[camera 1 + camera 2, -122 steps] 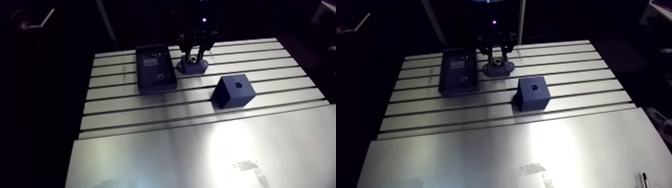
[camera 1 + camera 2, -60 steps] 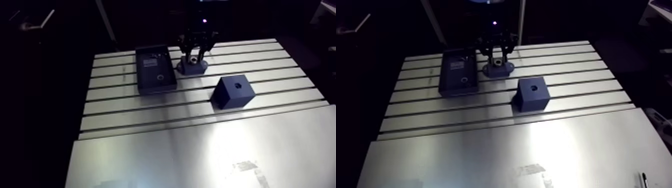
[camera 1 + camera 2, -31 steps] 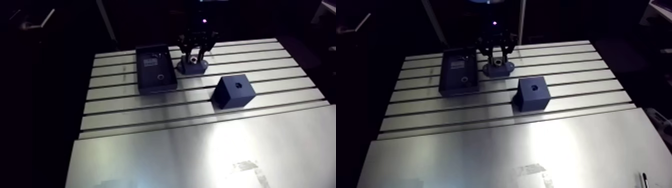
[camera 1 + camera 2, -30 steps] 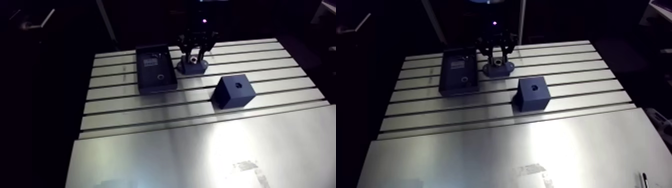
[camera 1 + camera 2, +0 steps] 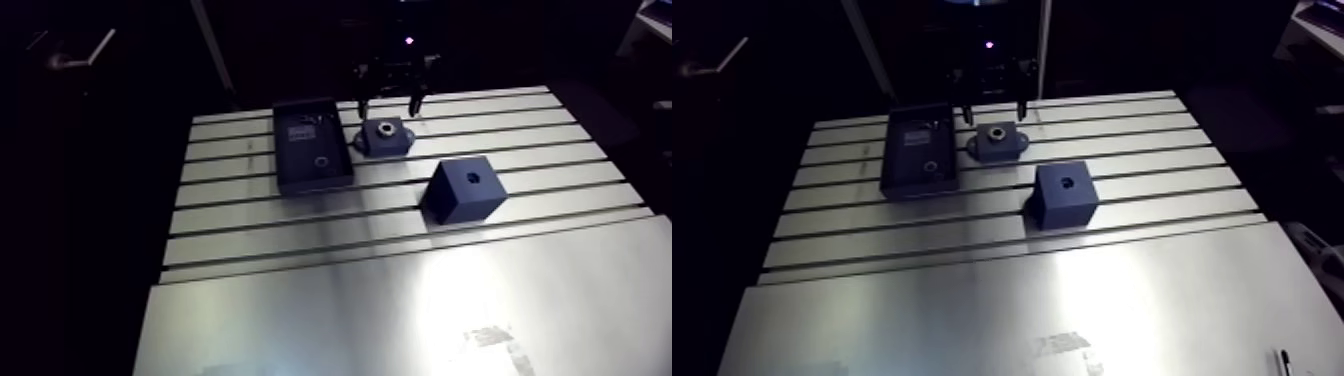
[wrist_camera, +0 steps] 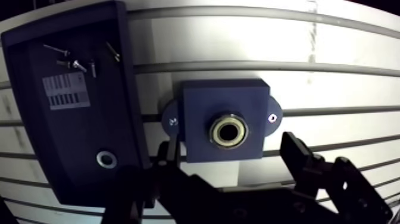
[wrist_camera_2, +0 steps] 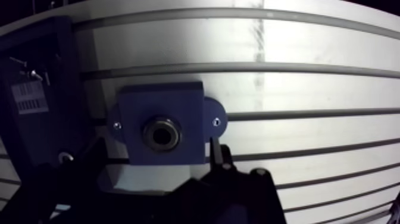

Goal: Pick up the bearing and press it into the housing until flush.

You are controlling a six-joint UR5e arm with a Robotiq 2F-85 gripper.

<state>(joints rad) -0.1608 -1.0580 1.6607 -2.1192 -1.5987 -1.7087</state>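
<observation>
The wrist view shows the gripper (image 6: pixel 233 152) released: its two fingers (image 6: pixel 296 156) are spread wide and hold nothing. They stand either side of the near edge of the dark blue housing (image 6: pixel 202 113), not touching it. The housing lies flat on the slotted bench (image 6: pixel 333 83), a small mounting ear with a screw hole on each side. The bearing (image 6: pixel 230 131), a metal ring, sits in the housing's central bore; whether it is fully flush cannot be told. Just beside the housing lies a shallow dark tray (image 6: pixel 36 77), holding a few loose screws (image 6: pixel 77 65), a white label (image 6: pixel 66 92) and a small metal ring (image 6: pixel 106 159).

In the arm view the gripper hangs in the upper centre of the frame, above the housing and clear of it, with the tray to the left. Right of centre, well apart from both, stands a dark blue cube (image 5: pixel 462 190) with a round hole in its top face.
</observation>
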